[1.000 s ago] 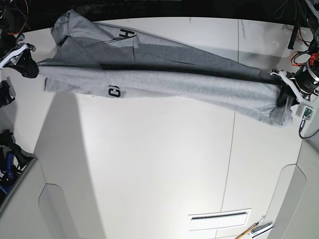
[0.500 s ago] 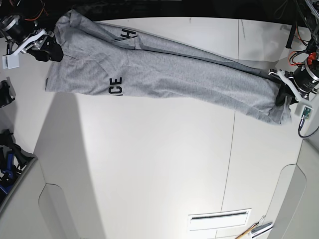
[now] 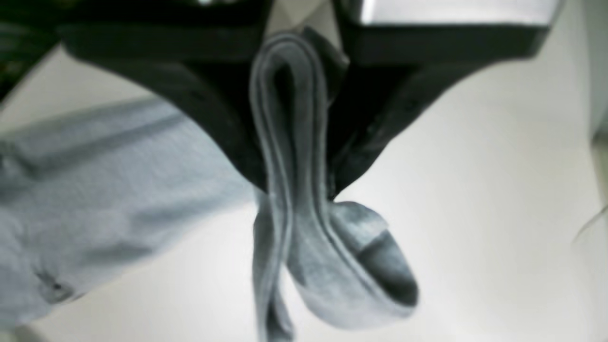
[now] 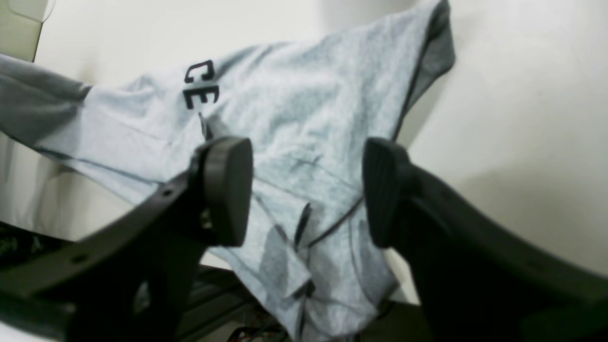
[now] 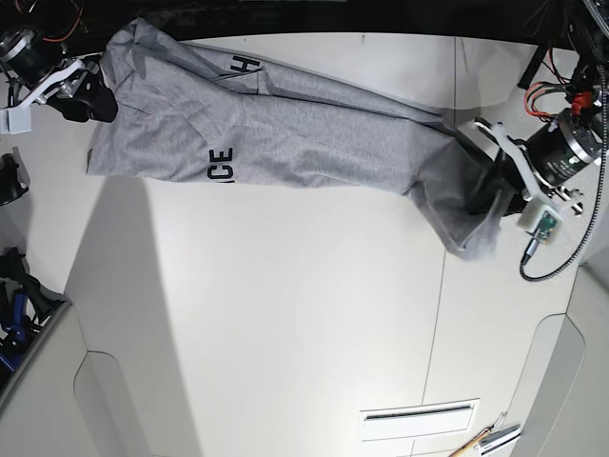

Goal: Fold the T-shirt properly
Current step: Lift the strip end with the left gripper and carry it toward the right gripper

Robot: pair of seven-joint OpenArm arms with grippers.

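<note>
- The T-shirt (image 5: 285, 133) lies on the white table (image 5: 285, 314), near its far edge.
- It is folded into a long, thin shape. Its long line runs from side to side in the base view, slanting a little toward the front on the right.
- Black letters (image 5: 220, 165) show on the grey cloth, close to the end on that view's left.
- The left gripper (image 3: 297, 187) is at the end on the base view's right. Its two black fingers (image 3: 228, 133) are pressed together on a bunch of folded cloth, so it is pinching the shirt. Some cloth hangs down below the fingers.
- The right gripper (image 4: 306, 190) is at the other end. Its two pads (image 4: 228, 190) are spread wide with nothing between them. The shirt lies just past them, under and beyond the gap.
- So only one end of the shirt is held. The other end rests on the table and hangs a bit over the far edge.
- The shirt is not folded end to end yet. I think the next move depends on the long line of the shirt. The left arm holds its end, so it can carry that end along the line toward the other end. The right arm is nearest the loose end.
</note>
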